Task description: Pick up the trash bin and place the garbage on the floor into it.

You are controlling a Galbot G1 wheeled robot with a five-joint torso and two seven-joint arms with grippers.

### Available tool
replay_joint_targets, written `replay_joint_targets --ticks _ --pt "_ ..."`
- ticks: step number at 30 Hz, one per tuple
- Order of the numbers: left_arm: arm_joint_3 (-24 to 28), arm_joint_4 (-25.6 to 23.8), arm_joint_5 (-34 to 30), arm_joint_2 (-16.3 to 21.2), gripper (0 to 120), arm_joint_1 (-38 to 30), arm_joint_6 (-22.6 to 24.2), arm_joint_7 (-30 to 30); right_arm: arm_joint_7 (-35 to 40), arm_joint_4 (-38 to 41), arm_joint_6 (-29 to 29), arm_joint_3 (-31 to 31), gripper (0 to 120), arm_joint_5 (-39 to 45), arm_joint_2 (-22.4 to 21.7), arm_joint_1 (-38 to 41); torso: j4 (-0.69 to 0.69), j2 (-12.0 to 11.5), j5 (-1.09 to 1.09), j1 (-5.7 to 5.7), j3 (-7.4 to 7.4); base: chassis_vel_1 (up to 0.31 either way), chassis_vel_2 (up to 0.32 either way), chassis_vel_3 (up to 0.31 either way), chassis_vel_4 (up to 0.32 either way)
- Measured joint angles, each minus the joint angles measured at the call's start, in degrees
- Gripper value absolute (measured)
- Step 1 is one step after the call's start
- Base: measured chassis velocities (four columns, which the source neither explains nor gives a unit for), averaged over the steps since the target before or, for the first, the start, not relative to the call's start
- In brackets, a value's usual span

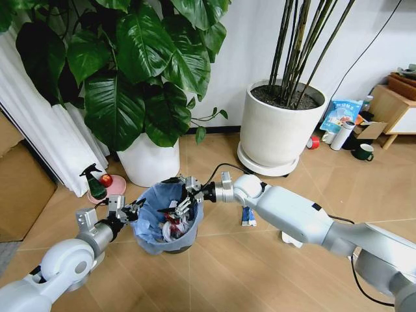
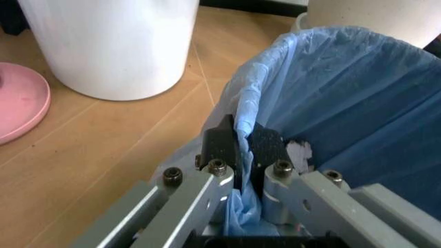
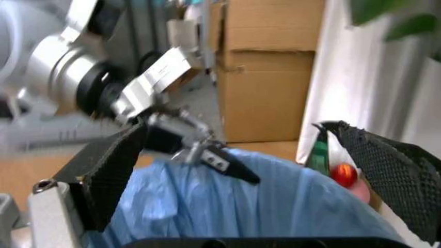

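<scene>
The trash bin [image 1: 156, 229], dark with a crinkly light-blue bag [image 2: 344, 93] over its rim, is at floor level between my arms. My left gripper [image 1: 133, 209] is shut on the bag-covered rim [image 2: 241, 142] on the bin's left side. My right gripper [image 1: 185, 198] hangs over the bin's mouth, open, with nothing between its black fingers [image 3: 110, 165]. In the right wrist view the blue bag [image 3: 227, 206] lies just below those fingers. Garbage sits inside the bin, with a red wrapper [image 1: 174, 226] among white pieces. A blue-white packet [image 1: 247, 216] and a white tissue [image 1: 291, 239] lie on the floor under my right arm.
A leafy plant in a white pot [image 1: 153, 162] stands just behind the bin. A large white planter [image 1: 279, 123] stands at the back right. A green spray bottle [image 1: 96, 184] on a pink dish [image 2: 17, 98] is to the left, near a cardboard box [image 1: 19, 188].
</scene>
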Motion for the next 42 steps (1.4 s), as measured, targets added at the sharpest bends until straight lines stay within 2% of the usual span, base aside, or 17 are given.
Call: replay_joint_targets --ticks 5,9,10,11,14,15,17,18,19,22,23,27,31,37,42 --pt "-0.82 -0.19 0.04 0.35 0 0.85 0.01 -0.01 2.77 0.4 -0.12 0.68 100 0.98 -0.99 -0.93 0.01 0.0 0.01 0.0 0.0 0.0 0.0 0.0 0.0" --pt "-1.63 -0.23 0.15 0.36 0 1.67 0.01 -0.02 10.59 0.27 0.28 3.49 100 0.19 -1.78 -3.85 0.02 0.0 0.01 0.0 0.0 0.0 0.0 0.0 0.0" --pt "-2.22 -0.32 0.23 0.35 0 2.28 0.01 -0.02 17.92 0.58 -0.42 5.7 100 -0.13 -2.63 -6.89 0.02 0.0 0.01 0.0 0.0 0.0 0.0 0.0 0.0" --pt "-2.22 -0.32 0.23 0.35 0 2.28 0.01 -0.02 17.92 0.58 -0.42 5.7 100 -0.13 -2.63 -6.89 0.02 0.0 0.01 0.0 0.0 0.0 0.0 0.0 0.0" --pt "-4.02 -0.49 0.4 0.15 0 3.91 -0.01 0.09 33.74 2.72 -2.37 11.39 100 -2.72 -4.96 -14.7 -0.02 0.0 0.01 0.0 0.0 0.0 0.0 0.0 0.0" --pt "-4.02 -0.49 0.4 0.15 0 3.91 -0.01 0.09 33.74 2.72 -2.37 11.39 100 -2.72 -4.96 -14.7 -0.02 0.0 0.01 0.0 0.0 0.0 0.0 0.0 0.0" --pt "-4.4 -0.5 0.44 0.07 0 4.26 -0.01 0.14 40.62 3.38 -3.53 13.23 100 -3.74 -5.25 -17.32 -0.02 0.0 0.01 0.0 -0.01 0.0 0.0 0.0 0.0" --pt "-4.65 -0.52 0.48 -0.03 0 4.44 -0.02 0.21 48.61 3.44 -5.59 15.3 100 -4.65 -4.9 -20.19 -0.01 0.0 0.01 0.0 0.0 0.0 0.0 0.0 0.0" --pt "-4.65 -0.52 0.48 -0.03 0 4.44 -0.02 0.21 48.61 3.44 -5.59 15.3 100 -4.65 -4.9 -20.19 -0.01 0.0 0.01 0.0 0.0 0.0 0.0 0.0 0.0" --pt "-4.71 -0.59 0.54 -0.06 0 4.47 -0.04 0.24 61.58 1.23 -11.17 19.23 100 -6.0 -2.74 -24.72 0.0 0.0 0.01 0.0 0.0 0.0 0.0 0.0 0.0" --pt "-4.71 -0.59 0.54 -0.06 0 4.47 -0.04 0.24 61.58 1.23 -11.17 19.23 100 -6.0 -2.74 -24.72 0.0 0.0 0.01 0.0 0.0 0.0 0.0 0.0 0.0" --pt "-4.78 -0.59 0.56 0.0 0 4.31 -0.05 0.25 71.35 -3.69 -17.63 21.58 100 -3.68 0.93 -27.18 0.01 0.0 0.01 0.0 0.0 0.0 0.0 0.0 0.0" --pt "-5.0 -0.61 0.54 0.16 0 4.41 -0.07 0.24 71.23 -7.98 -18.5 22.56 100 -3.58 2.85 -27.46 0.02 0.0 0.01 0.0 0.0 0.0 0.0 0.0 0.0" --pt "-5.13 -0.67 0.45 0.22 0 4.46 -0.08 0.04 65.02 -16.57 -18.69 23.55 100 -4.6 5.12 -25.77 0.01 0.0 0.0 0.0 0.0 0.0 0.0 0.0 0.0" --pt "-5.13 -0.63 0.41 0.23 0 4.32 -0.08 -0.07 60.69 -20.4 -18.34 23.56 98 -5.08 6.34 -24.62 0.0 0.0 0.0 0.0 0.0 0.0 0.0 0.0 0.0"
